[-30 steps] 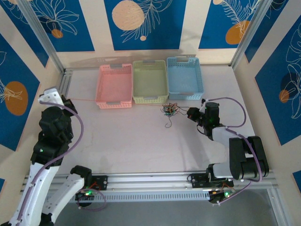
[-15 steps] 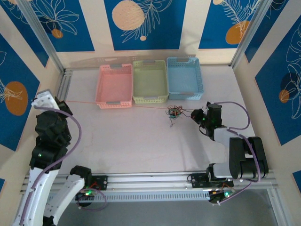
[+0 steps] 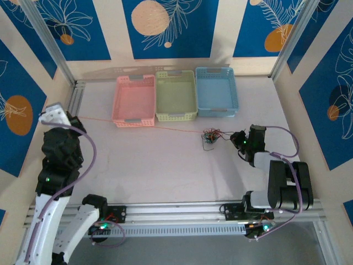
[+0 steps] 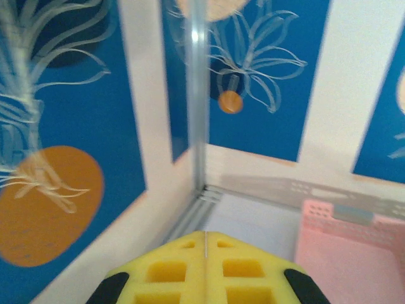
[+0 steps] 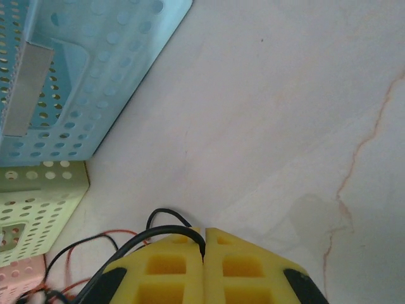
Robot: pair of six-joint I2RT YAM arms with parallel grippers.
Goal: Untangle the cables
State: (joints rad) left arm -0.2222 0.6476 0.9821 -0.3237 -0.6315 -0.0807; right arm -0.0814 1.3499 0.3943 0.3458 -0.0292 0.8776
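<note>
The cables form a small knot [image 3: 210, 136] of orange, red, green and black wires on the table, in front of the blue basket. One orange cable [image 3: 138, 125] runs taut from the knot leftward to my left gripper [image 3: 70, 118], which is shut on it. In the left wrist view the yellow pads [image 4: 171, 272] are pressed together. My right gripper [image 3: 237, 137] sits just right of the knot, shut on a black cable [image 5: 166, 230] that loops out from between its pads [image 5: 253, 269]. A red wire [image 5: 95, 240] lies beside it.
Pink [image 3: 134, 100], green [image 3: 176, 95] and blue [image 3: 215, 91] baskets stand in a row at the back. The taut orange cable passes just in front of the pink and green baskets. The frame post [image 4: 199, 95] and side wall stand close to the left gripper.
The right gripper has pulled right and slightly nearer, dragging the knot with it. The left gripper drew back left, then held, and the orange cable has stretched out longer.
</note>
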